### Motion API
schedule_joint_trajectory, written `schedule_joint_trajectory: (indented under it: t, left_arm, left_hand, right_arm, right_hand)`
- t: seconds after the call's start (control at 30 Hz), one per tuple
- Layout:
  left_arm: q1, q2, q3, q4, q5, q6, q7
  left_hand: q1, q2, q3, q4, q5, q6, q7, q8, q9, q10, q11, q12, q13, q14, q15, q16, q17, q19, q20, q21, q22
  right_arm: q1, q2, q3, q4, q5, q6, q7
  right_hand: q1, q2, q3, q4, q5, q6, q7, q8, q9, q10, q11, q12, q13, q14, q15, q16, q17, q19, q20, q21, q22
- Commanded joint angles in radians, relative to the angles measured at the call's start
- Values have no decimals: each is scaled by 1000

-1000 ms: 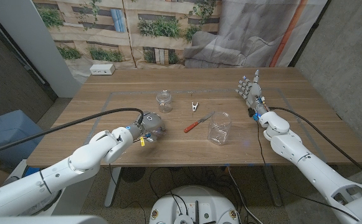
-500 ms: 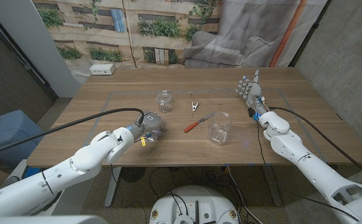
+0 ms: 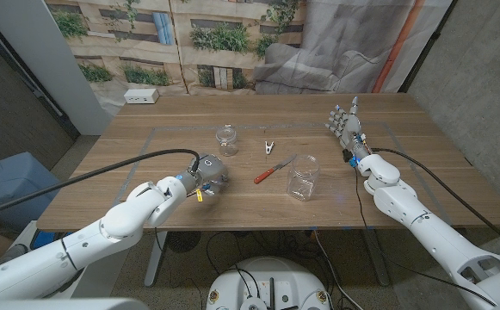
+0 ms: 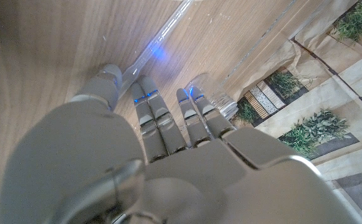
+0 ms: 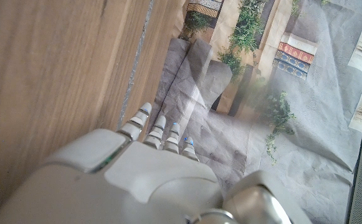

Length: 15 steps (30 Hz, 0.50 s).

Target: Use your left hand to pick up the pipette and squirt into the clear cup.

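The left hand [image 3: 208,173] is over the wooden table [image 3: 146,146], on the left side and near the front edge. Its fingers [image 4: 149,115] are straight and close side by side, and they hold nothing. They point toward a small clear jar [image 3: 226,139] that stands a bit farther back. In the left wrist view that jar [image 4: 209,99] shows just past the fingertips, not touching them.

The knife [image 3: 274,169] lies flat on the table near the middle. It has a red end [image 3: 263,176] and a metal end, and it is tilted, with the red end nearer the front. It lies to the right of the left hand, apart from it. No hand touches it.

The clear cup [image 3: 302,176] stands upright just to the right of the knife. The metal tip of the knife is close beside the cup.

A small metal clip [image 3: 269,147] lies a little farther back, between the small jar and the cup.

The right hand [image 3: 345,126] is far over on the right side of the table. It stands up with its fingers [image 5: 144,118] straight and a little apart. It holds nothing.

A white box [image 3: 141,96] sits at the far left edge of the table.
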Motion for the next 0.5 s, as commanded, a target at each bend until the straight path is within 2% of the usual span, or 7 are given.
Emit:
schedule_joint_trajectory:
  t: [0.03,0.37,0.5]
  left_arm:
    - [3,-9,7,-2,6,18,-5]
    - [-7,-22,20,4,13,17,-5]
    - [-9,-26,25,7,19,16,5]
  left_hand:
    - [-10,1,-7,1,0,13,0,0,4,18,4,-1,2,12,-131,1,2,10,-1,5,1]
    - [3,22,-7,-14,3,20,3,-15,3,64,5,7,2,41,-141,0,1,35,-3,10,2]
    - [12,30,-8,-19,4,42,3,-15,3,98,-5,10,3,54,-142,0,2,51,-4,13,2]
  right_arm:
    - [0,0,0,0,0,0,0]
    - [0,0,0,0,0,0,0]
    - [0,0,0,0,0,0,0]
  right_hand:
    - [0,58,-7,0,5,2,-8,7,2,-2,-5,2,6,-8,-83,6,5,3,0,6,5]
    - [0,58,-6,1,5,2,-9,7,2,-1,-6,2,5,-7,-82,6,5,3,0,6,5]
    - [0,58,-6,1,5,2,-9,6,2,0,-9,3,5,-8,-82,6,5,3,0,6,5]
